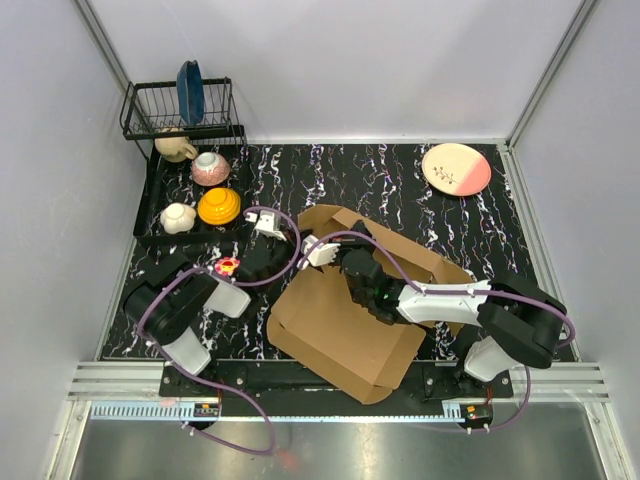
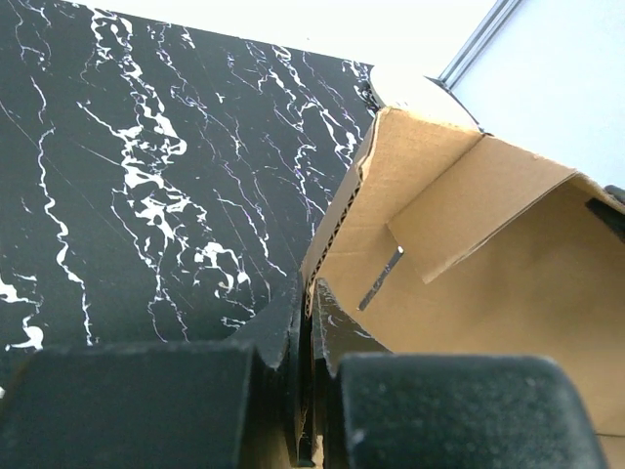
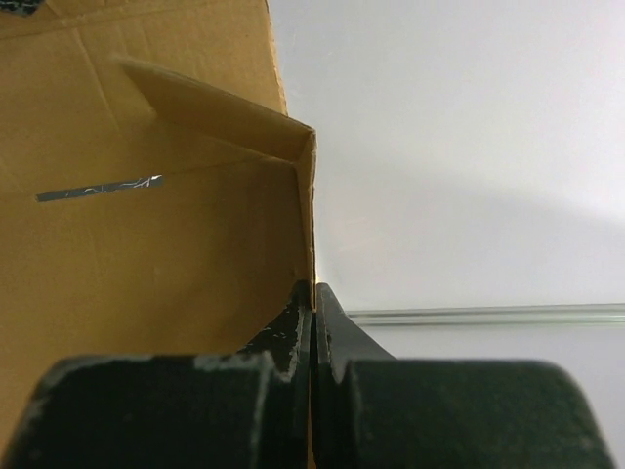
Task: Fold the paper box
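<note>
Currently paper box wall is pinched by left hand and right hand, both clamped on its edge; base lies beneath. Uneven pulling could slip the edge free.

The paper box is plain brown, the tabletop black with white veins, the plate beyond the box pink and cream.

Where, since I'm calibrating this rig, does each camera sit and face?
Top external: above, behind the bases, looking down on table and paper box; both arms show.
Left wrist: on the left arm, looking past the left end effector clamping a box edge.
Right wrist: on the right arm, past the right end effector pinching a box edge.
Shared: both wrist views show the box's slot.
</note>
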Robot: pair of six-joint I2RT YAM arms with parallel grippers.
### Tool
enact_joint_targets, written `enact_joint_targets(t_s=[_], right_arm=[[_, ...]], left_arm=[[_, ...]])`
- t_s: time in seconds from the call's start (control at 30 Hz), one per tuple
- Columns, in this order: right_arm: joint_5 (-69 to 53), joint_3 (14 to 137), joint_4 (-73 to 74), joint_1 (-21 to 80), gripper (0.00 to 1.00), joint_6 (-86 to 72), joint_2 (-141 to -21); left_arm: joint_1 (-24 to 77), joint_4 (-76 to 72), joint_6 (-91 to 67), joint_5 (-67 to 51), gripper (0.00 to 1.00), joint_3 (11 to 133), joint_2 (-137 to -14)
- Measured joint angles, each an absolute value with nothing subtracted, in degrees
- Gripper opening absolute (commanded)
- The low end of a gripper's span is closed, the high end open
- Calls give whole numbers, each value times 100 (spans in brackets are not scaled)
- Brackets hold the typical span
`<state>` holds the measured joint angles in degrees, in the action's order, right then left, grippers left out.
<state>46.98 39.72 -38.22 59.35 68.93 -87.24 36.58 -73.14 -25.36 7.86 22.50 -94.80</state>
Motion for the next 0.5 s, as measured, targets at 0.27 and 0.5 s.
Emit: enact_joint_targets(t_s=[0.27, 0.5], right_arm=[[4772, 3970, -4143, 5942, 0, 7207, -8799], [4912, 3966, -4215, 5951, 0, 7260, -8818]], left_arm=[[3957, -7260, -2906, 1015, 0, 1966, -9032], [4390, -7251, -2963, 1319, 0, 1905, -8934]])
